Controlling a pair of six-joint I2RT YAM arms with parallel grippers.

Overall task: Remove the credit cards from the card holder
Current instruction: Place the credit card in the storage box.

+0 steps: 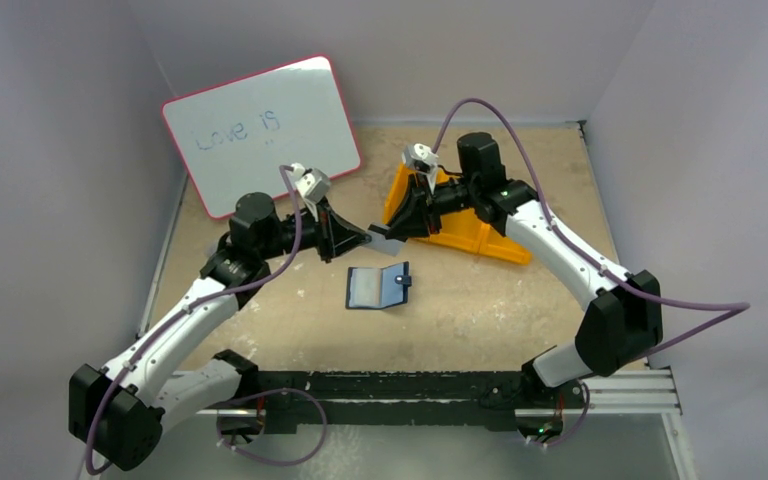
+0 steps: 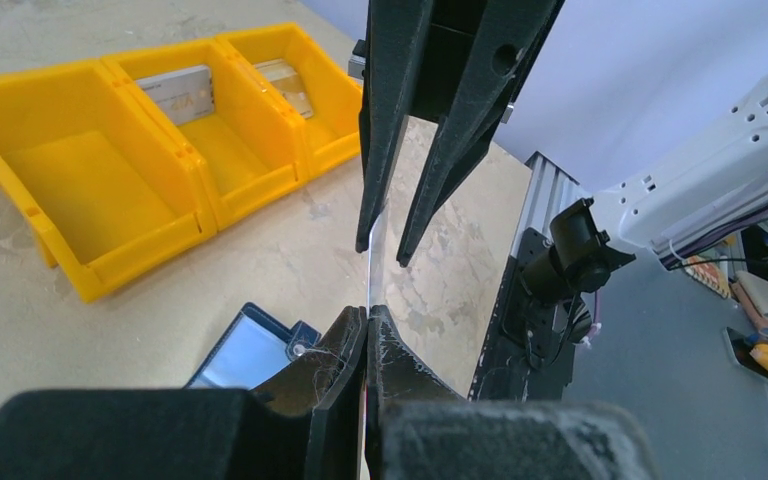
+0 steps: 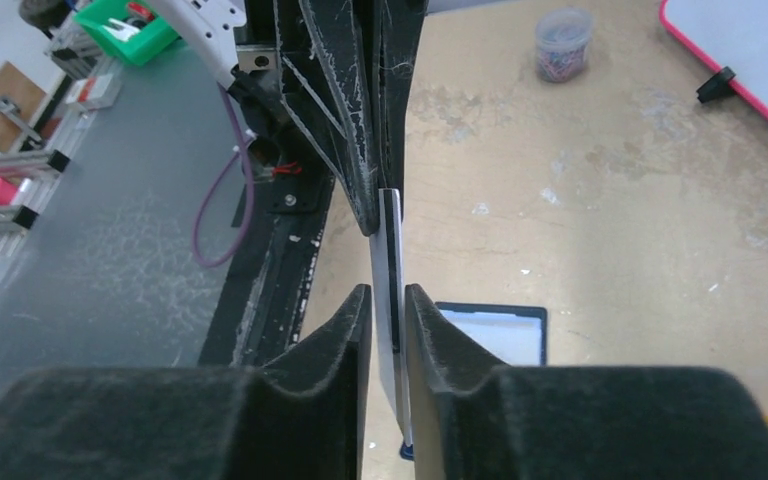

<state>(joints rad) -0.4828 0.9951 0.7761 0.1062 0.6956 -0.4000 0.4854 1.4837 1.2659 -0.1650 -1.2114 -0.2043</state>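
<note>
- Progress – the card holder (image 1: 378,287) lies opened flat on the table (image 1: 520,310), below and between the two arms. Its pale inner pocket faces up, and no card shows in the part that is visible.
- One credit card (image 3: 390,250) is out of the holder and held edge-on in mid-air, above the table.
- The left gripper (image 2: 368,315) is clenched on one end of this card.
- The right gripper (image 3: 388,295) straddles the other end. Its jaws stand either side with narrow gaps showing, so it is not clamped.
- The tray (image 2: 110,250) has three compartments. Two stored cards (image 2: 175,92) lie in the middle and far ones, and the near one is bare.
- Judgement – removal looks nearly complete. What remains is passing the held card across and setting it down, probably in the bare compartment.
- Materials – the card is thin, rigid and whitish-grey, with a dark stripe along one edge.
- The holder is dark navy, soft and folding, with a snap tab and see-through pockets.
- The tray is glossy orange-yellow moulded plastic with sloped fronts.
- The table surface is pale, mottled and scuffed.
- The gripper fingers are black, wedge-shaped and scratched.
</note>
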